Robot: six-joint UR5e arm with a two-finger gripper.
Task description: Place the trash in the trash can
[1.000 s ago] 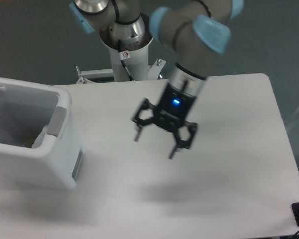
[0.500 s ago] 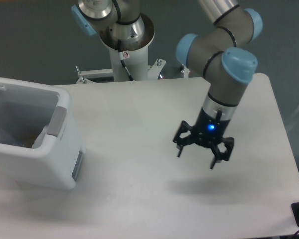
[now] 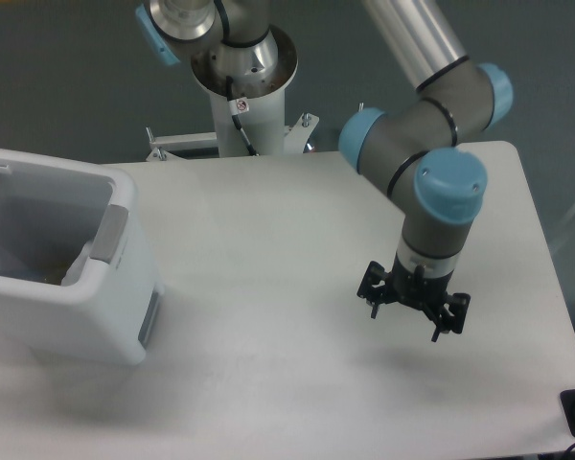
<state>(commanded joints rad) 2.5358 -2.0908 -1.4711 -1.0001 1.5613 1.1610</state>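
Your black two-finger gripper point(image 3: 404, 321) hangs wide-jawed and empty at four o'clock over the white table point(image 3: 268, 249), well apart from the boxy white plastic trash can point(image 3: 125, 287) at nine o'clock, likely finished or awaiting trash.

Open, empty claw point(image 3: 405, 323) above table point(image 3: 268, 249), trash can point(image 3: 67, 287) far left.

arm point(image 3: 431, 144): grey tubes | light-blue joint caps | black fingers point(image 3: 437, 331)
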